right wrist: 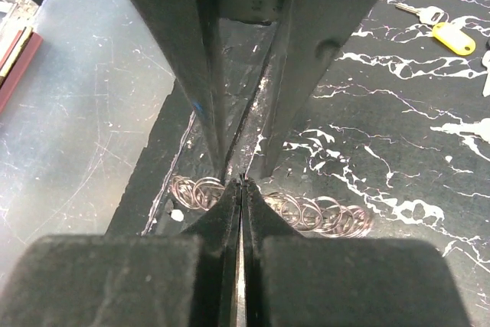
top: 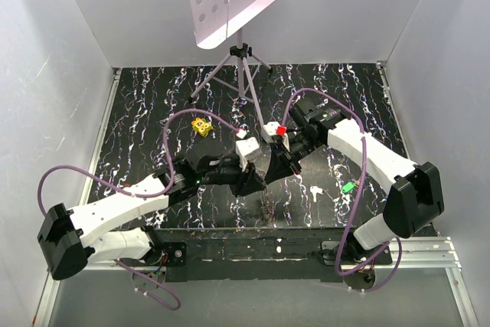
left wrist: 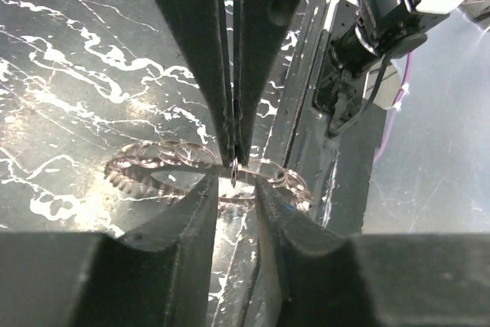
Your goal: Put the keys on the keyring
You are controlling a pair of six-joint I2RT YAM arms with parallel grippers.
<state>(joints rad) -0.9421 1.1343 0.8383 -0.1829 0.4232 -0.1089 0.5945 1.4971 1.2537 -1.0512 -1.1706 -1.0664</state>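
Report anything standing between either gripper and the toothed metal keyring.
Nothing visible does. The left gripper is open at the toothed grey-brown metal keyring; the right gripper is shut right against it.

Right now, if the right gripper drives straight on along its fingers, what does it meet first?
The keyring, lying right across its tips; just behind it the left gripper points back, tip to tip. Depth is unclear, so they may touch almost together.

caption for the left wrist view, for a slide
Left end effector and shut right end effector meet tip to tip at the keyring, marbled table behind
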